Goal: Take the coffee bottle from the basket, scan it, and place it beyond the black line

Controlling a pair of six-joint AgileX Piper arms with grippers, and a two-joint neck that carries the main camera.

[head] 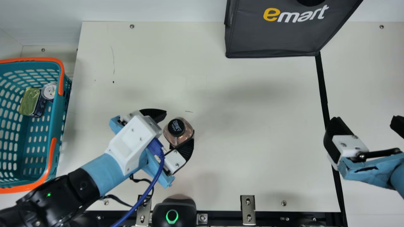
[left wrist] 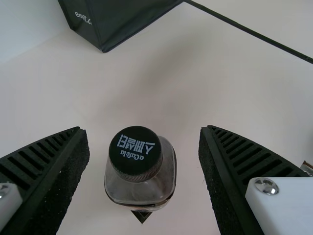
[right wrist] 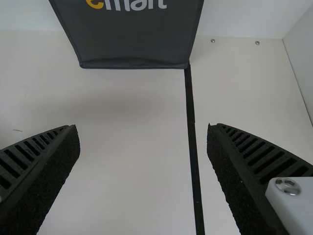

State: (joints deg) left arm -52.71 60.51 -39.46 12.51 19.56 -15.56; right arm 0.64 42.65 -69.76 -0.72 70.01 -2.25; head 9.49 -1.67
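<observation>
In the main view my left gripper [head: 177, 133] is open, its fingers on either side of the coffee bottle [head: 178, 130], which stands upright on the table with its black cap up. The left wrist view has the bottle [left wrist: 141, 166] between the spread fingers of my left gripper [left wrist: 143, 147], with space at both sides. At the right, my right gripper [head: 366, 124] is open by the black line [head: 322, 88]. In the right wrist view the black line [right wrist: 192, 142] passes between the open fingers of my right gripper [right wrist: 143, 142].
The teal basket [head: 55, 126] with orange handles stands at the far left, holding cans [head: 30, 100]. A dark grey bag [head: 271, 37] stands at the back, its corner at the line's far end. A black scanner [head: 174, 209] sits at the front edge.
</observation>
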